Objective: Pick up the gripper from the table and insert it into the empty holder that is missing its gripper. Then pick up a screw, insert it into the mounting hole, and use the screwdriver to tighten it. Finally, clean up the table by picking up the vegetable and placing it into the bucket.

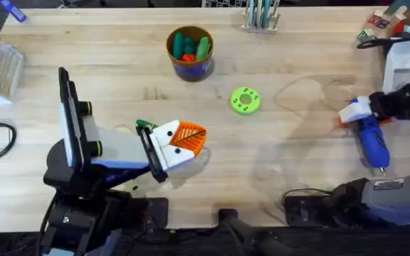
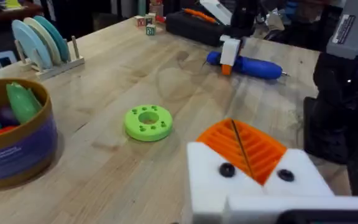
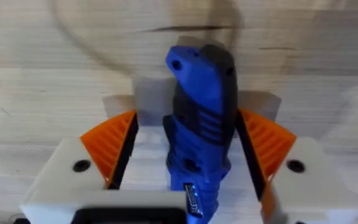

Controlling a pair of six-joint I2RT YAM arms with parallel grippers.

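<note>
Screwdriver (image 3: pixel 201 124) lay between the right gripper's (image 3: pixel 191 140) spread, untouching orange pads; left gripper (image 1: pixel 185 139) was closed, pads together, empty.

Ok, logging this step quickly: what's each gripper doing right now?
Left gripper: shut, its orange pads pressed together, holding nothing visible.
Right gripper: around the blue screwdriver on the table; open, not gripping it.

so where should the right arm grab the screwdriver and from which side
Around the fat blue body of the screwdriver, from straight above. It lies flat on the table with the thin bit sticking out one end, so the rounded barrel is the only part wide enough. The right gripper already straddles it, orange pads either side.
</note>
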